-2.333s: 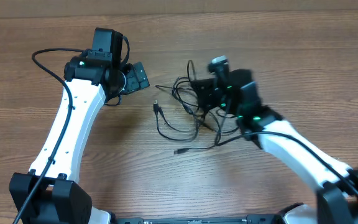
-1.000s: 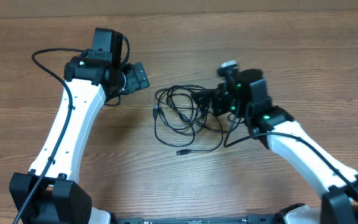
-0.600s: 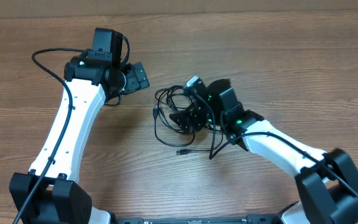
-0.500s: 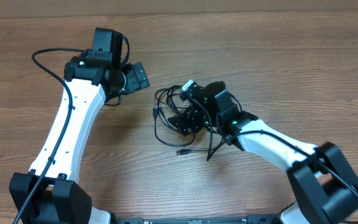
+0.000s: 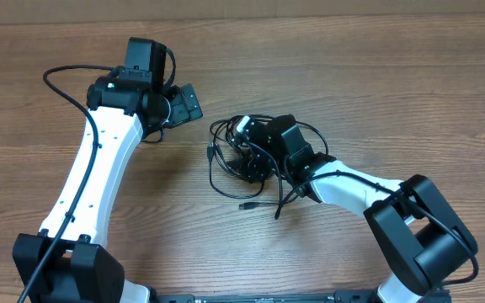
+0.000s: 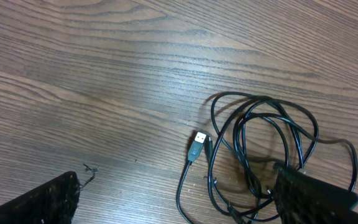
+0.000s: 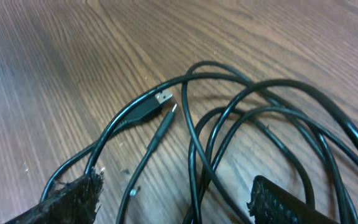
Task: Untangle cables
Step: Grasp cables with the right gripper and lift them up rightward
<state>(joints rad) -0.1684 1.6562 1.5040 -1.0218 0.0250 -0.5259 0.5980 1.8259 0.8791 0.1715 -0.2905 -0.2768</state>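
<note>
The wooden table [image 5: 394,76] carries a loose tangle of black cables [image 5: 230,156] near its middle. The left gripper [image 5: 183,103] hangs just beside the tangle, fingers spread wide. The right gripper [image 5: 253,160], also spread, straddles the loops. A USB plug [image 6: 196,146] lies at the tangle's edge.

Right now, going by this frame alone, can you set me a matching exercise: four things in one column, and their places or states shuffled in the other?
Things
1. left gripper
2. right gripper
3. cables
4. USB plug

States
A. silver tip bare, lying flat beside the loops
B. open, down at the tangle, cords running between its fingers
C. open, nothing between its fingers, off to one side of the tangle
D. thin black loops crossing over one another

Pairs: 1-C, 2-B, 3-D, 4-A
</note>
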